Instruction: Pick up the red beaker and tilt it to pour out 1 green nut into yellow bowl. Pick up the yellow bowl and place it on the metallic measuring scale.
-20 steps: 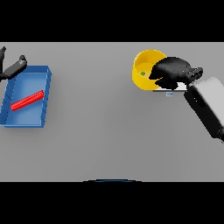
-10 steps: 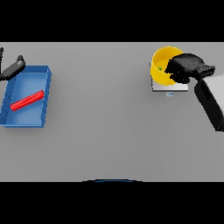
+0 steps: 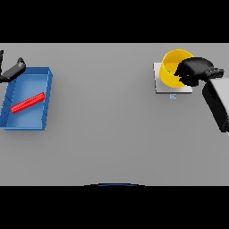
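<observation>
The yellow bowl [image 3: 171,68] is tilted over the metallic measuring scale [image 3: 163,83] at the far right, its opening facing up, with a speck of green inside. My right hand [image 3: 193,71] is shut on the bowl's right rim. The red beaker [image 3: 27,103] lies on its side in the blue tray [image 3: 27,124] at the left. My left hand [image 3: 12,71] shows at the left edge, just above the tray's far corner, holding nothing.
The scale's small display [image 3: 173,95] faces the near side. My right forearm [image 3: 217,102] runs along the right edge. Grey table [image 3: 107,125] lies between the tray and the scale.
My right hand has carried the yellow bowl rightwards and farther back, from beside the scale to over its plate. The left hand and the beaker have not moved.
</observation>
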